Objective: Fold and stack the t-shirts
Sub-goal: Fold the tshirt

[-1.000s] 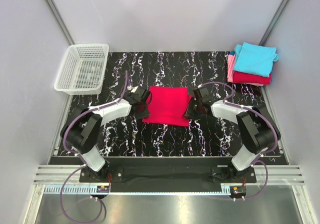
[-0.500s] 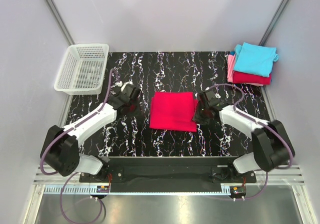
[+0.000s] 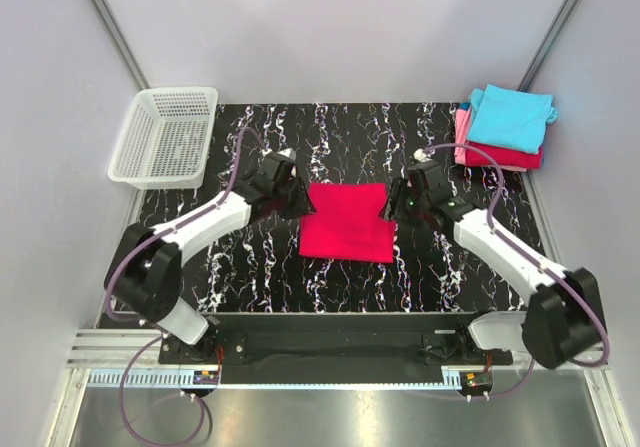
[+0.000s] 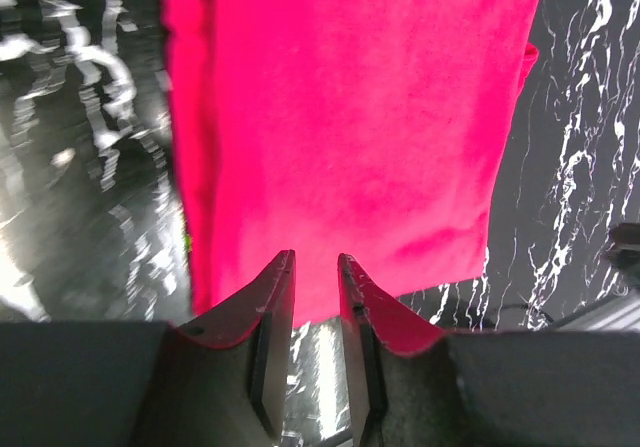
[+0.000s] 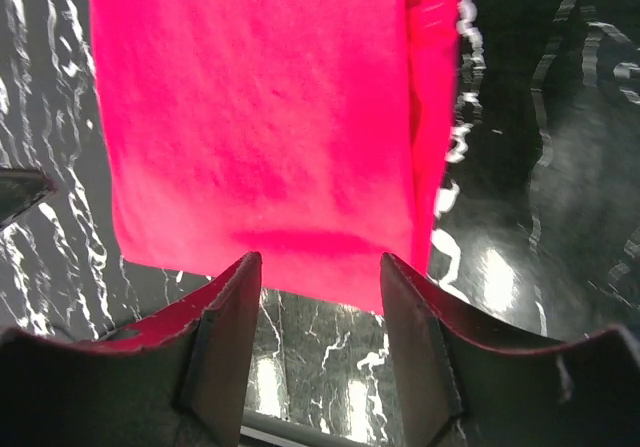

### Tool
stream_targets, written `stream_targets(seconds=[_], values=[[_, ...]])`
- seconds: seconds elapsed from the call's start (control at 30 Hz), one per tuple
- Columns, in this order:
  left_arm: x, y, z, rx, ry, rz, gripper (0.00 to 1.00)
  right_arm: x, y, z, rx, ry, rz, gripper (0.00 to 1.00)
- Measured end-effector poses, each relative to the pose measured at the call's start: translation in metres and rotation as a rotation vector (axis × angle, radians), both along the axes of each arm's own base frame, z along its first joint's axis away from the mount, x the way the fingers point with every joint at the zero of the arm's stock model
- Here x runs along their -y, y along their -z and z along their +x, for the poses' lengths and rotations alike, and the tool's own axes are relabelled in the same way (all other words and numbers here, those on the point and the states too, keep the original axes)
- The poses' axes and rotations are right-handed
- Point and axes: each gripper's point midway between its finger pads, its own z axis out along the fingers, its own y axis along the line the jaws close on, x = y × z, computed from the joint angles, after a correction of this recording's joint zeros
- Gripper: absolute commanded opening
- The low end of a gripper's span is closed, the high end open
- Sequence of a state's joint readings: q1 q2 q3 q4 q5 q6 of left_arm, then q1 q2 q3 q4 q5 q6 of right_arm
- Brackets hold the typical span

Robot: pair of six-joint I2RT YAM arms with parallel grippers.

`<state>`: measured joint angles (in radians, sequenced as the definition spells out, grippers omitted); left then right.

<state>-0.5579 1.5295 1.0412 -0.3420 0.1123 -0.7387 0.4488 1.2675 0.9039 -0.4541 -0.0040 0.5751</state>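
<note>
L pincer (image 3: 298, 195) narrow at 9 o'clock of red tee (image 3: 347, 225); R pincer (image 3: 392, 207) wide at 3; my arms angle inward.

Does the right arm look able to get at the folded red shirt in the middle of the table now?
Probably yes. The right hand hangs open at the middle of the right edge of the red shirt, and nothing lies between them.

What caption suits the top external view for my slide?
Left gripper and right gripper flank the folded crimson t-shirt; folded stack far right, white basket far left.
</note>
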Motion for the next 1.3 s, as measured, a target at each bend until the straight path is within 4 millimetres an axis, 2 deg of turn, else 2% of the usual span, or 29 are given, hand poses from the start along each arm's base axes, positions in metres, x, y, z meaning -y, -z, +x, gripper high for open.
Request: stream_targets(seconds=[0.2, 0.33, 0.47, 0.63, 0.9, 1.0, 1.17, 1.3], values=[[0.024, 0.019, 0.024, -0.044, 0.015, -0.024, 0.26, -0.021, 0.041, 0.015, -0.083, -0.098, -0.010, 0.56], [0.035, 0.025, 0.038, -0.048, 0.020, -0.036, 0.25, -0.037, 0.057, 0.030, -0.104, -0.152, 0.003, 0.54], [0.036, 0.034, 0.037, -0.067, 0.022, -0.028, 0.25, -0.049, 0.071, 0.042, -0.112, -0.176, 0.029, 0.52], [0.033, 0.040, 0.034, -0.078, 0.021, -0.017, 0.25, -0.049, 0.100, 0.035, -0.164, -0.177, 0.047, 0.49], [0.008, 0.072, 0.018, -0.125, -0.006, 0.089, 0.24, -0.046, 0.101, 0.037, -0.132, -0.146, 0.108, 0.47], [-0.001, 0.081, 0.018, -0.136, -0.025, 0.130, 0.23, -0.044, 0.100, 0.037, -0.122, -0.136, 0.117, 0.47], [-0.008, 0.087, 0.021, -0.142, -0.048, 0.153, 0.22, -0.036, 0.099, 0.035, -0.127, -0.108, 0.105, 0.47], [-0.012, 0.087, 0.022, -0.142, -0.057, 0.161, 0.22, -0.018, 0.101, 0.031, -0.145, -0.058, 0.054, 0.46]])
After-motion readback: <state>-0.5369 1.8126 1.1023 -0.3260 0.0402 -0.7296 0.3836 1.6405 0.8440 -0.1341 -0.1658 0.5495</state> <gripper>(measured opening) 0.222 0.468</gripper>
